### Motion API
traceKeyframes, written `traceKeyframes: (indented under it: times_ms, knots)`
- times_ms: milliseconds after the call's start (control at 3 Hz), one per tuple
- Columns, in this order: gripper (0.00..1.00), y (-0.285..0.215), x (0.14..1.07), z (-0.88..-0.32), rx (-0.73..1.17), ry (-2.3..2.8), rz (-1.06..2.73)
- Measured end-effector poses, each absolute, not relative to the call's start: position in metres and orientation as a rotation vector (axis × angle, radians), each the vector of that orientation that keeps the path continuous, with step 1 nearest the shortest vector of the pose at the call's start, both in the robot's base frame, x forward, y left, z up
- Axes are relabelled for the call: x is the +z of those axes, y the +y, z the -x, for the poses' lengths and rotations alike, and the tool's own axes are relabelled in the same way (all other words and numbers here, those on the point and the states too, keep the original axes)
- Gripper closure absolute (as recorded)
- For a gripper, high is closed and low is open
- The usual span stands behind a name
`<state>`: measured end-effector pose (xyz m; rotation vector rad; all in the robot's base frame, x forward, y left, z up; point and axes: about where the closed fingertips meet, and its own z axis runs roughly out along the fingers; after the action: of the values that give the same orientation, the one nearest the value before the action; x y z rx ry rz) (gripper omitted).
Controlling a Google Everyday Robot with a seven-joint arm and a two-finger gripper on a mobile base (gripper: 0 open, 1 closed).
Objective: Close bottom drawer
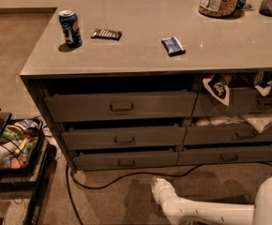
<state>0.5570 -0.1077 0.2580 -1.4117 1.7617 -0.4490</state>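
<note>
Down low, claw (158,188) near bottom drawer (125,159)

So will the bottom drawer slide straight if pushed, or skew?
Bottom drawer is wide and shallow, so an off-centre push may skew it; aim near the pull. It is only slightly out, so a short push likely suffices. Gripper hangs below it, near the floor.

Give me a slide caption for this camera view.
White robot arm low before the slightly open bottom drawer; gripper in view.

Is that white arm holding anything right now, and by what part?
Nothing that shows. The gripper hangs low above the carpet, apart from the bottom drawer and its pull.
</note>
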Motion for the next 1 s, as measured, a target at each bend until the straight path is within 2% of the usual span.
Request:
traceKeyframes:
  times_ms: [333,1000]
  knots:
    - [0.81,-0.1077,0.258,-0.557,-0.449,1.762,1.412]
    - [0.35,-0.1077,0.258,-0.557,-0.449,1.762,1.412]
